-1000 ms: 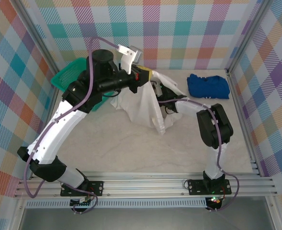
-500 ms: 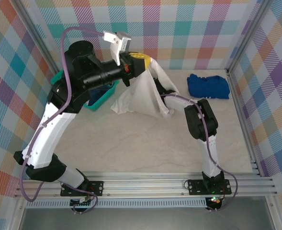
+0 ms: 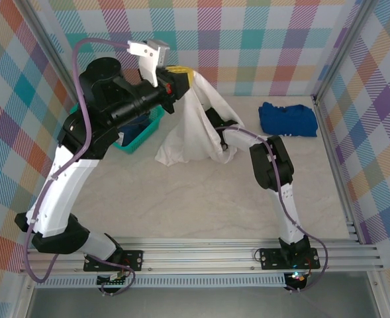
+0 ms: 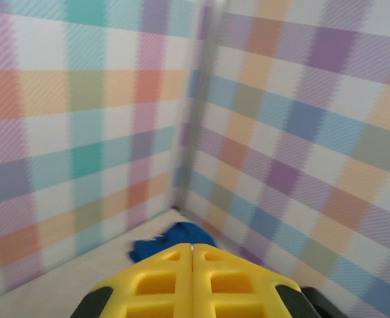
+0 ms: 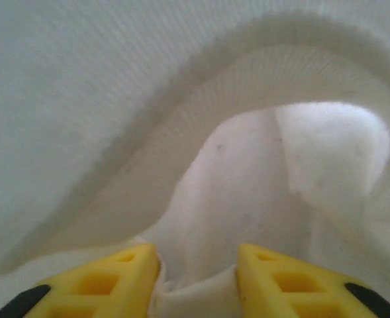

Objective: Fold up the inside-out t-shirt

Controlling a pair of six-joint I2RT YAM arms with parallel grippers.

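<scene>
Teal basket (image 3: pixel 140 132) sits at the left of the table (image 3: pixel 201 199), partly behind the raised left arm. Right of it, in the upper middle of the top view, the left gripper (image 3: pixel 179 75) has its yellow fingers (image 4: pixel 161 281) pressed together on the top of the white t-shirt (image 3: pixel 191 129), which hangs from there down to the table at centre. Further right, the right gripper (image 5: pixel 198 281) is buried in the cloth, closed part-way on a wad of it. At the far right a blue shirt (image 3: pixel 287 119) lies apart.
</scene>
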